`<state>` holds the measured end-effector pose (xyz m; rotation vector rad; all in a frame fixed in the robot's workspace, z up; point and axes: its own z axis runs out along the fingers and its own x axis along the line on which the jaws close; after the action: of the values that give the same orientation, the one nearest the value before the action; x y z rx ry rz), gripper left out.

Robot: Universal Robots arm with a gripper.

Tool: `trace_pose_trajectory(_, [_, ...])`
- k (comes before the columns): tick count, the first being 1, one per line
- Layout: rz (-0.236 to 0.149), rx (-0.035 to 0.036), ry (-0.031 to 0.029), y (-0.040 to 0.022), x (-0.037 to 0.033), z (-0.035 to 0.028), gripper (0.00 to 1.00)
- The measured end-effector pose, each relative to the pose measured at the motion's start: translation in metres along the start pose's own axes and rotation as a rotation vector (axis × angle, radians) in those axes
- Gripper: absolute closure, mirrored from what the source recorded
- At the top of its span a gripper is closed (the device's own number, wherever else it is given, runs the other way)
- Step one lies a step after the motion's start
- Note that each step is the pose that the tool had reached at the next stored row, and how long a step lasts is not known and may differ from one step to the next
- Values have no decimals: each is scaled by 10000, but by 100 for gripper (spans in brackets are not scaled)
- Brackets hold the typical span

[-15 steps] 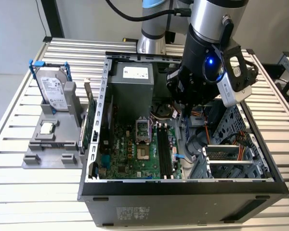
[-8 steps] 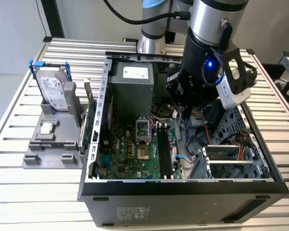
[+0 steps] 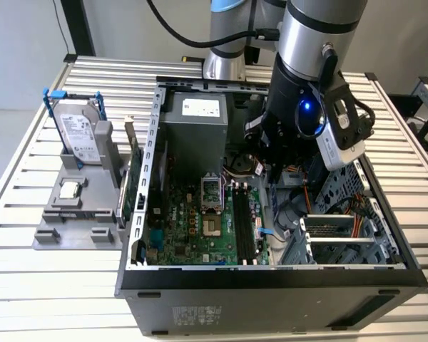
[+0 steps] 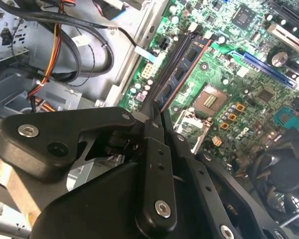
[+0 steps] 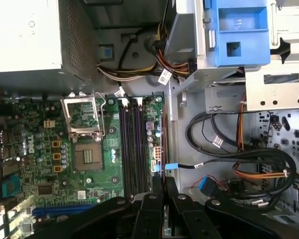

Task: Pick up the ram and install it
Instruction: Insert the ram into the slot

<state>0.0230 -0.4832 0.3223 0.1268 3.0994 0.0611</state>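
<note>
Gripping ram (image 4: 182,74), tool (image 4: 157,115) over slots (image 5: 132,149)

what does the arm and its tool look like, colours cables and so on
The arm is a thick silver-grey tube with a blue-capped joint above and a black cable looping off it. Below sits a black wrist block with a glowing blue light and a grey-and-black camera bolted to its side. In the second wrist view the tool is matte black, built from flat linked bars with silver screws.
</note>
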Motion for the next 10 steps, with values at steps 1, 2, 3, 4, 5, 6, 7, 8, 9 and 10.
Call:
trace_pose_trajectory(1, [1,0,0,-1,1,19,100])
trace_pose_trajectory(2, [2,0,0,-2,1,36,100])
trace_pose_trajectory(3, [4,-1,0,-2,2,55,100])
trace_pose_trajectory(4, [5,-2,0,-3,3,66,100])
trace_pose_trajectory(5, [5,-1,0,-3,3,71,100])
trace_pose_trajectory(6, [8,-2,0,-3,3,77,100])
trace_pose_trajectory(7, [15,-2,0,-4,4,86,100])
trace_pose_trajectory(8, [37,0,-1,-4,4,98,100])
trace_pose_trajectory(9, [71,1,-1,-5,4,113,100])
trace_pose_trajectory(10, [90,2,0,-5,5,129,100])
